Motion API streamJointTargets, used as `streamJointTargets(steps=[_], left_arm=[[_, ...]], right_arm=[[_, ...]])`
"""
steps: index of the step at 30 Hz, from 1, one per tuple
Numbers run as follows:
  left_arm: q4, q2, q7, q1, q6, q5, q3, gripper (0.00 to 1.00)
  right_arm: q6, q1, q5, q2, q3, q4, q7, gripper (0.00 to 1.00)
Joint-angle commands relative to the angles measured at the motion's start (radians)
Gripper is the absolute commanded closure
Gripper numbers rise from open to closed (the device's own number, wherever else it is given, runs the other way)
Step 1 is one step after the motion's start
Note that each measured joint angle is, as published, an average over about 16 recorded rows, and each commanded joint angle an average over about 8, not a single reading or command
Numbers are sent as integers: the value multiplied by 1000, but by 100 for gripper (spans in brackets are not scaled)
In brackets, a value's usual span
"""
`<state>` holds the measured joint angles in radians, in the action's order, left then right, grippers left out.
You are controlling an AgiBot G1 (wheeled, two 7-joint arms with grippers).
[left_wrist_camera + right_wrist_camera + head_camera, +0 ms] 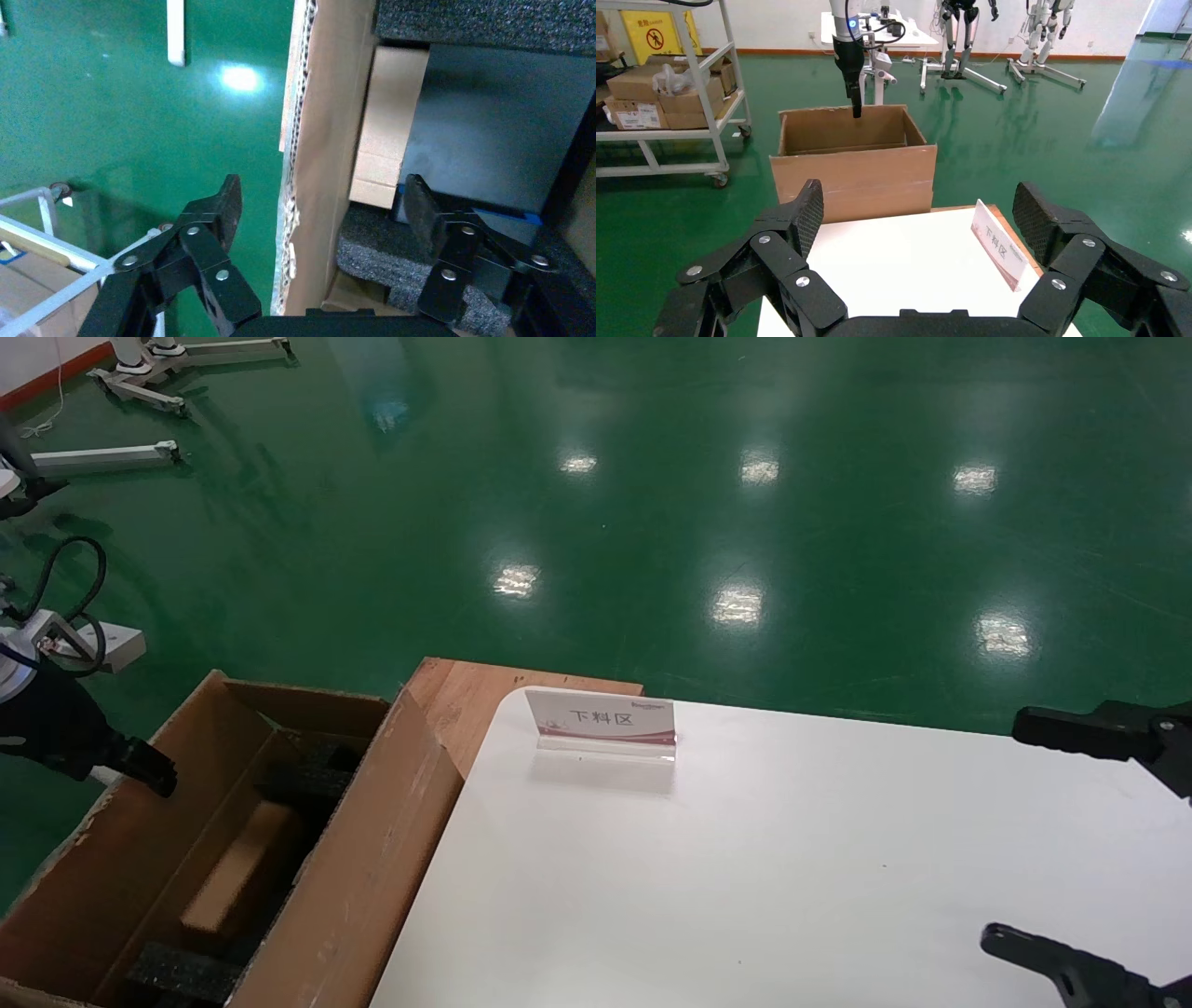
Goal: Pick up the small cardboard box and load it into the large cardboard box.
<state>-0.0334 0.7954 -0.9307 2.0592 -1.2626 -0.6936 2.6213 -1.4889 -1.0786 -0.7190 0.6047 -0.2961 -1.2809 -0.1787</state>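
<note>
The large cardboard box (372, 859) stands open on the floor left of the white table (792, 859). The small cardboard box (237, 877) lies inside it between black foam blocks (182, 975). My left gripper (144, 768) hovers at the carton's far-left flap. In the left wrist view the left gripper (323, 186) is open and empty, astride the carton wall (327, 105), one finger over the green floor and the other over foam (393, 246) beside the small box (390, 119). My right gripper (1010, 831) hangs open and empty over the table's right end, facing the carton (852, 175).
A small sign stand (601, 719) sits near the table's far-left corner. A wooden board (456, 696) lies between table and carton. In the right wrist view, a shelf cart with boxes (666, 91) stands beyond the carton. Metal stand legs (102, 456) lie on the green floor.
</note>
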Motion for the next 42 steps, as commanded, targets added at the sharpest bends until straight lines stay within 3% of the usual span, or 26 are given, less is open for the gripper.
streamJointTargets(steps=[1,11,22,27,42], left_arm=[[0,3,2,3,1,0,0,0],[-103,-8,201,191,-63,163,-119,0],[-263,-40,245,269,-112,254,-209,0],[-328,-51,272,210,-119,244,-326,0],[-573,-86,397,-107,-150,169,-861,0]], right_arm=[[0,0,0,0,0,0,0,0],[0,0,0,0,-1,1,0,0],[0,0,0,0,-1,1,1,0],[0,0,0,0,-1,1,1,0],[0,-1,1,0,-2,2,1,0]])
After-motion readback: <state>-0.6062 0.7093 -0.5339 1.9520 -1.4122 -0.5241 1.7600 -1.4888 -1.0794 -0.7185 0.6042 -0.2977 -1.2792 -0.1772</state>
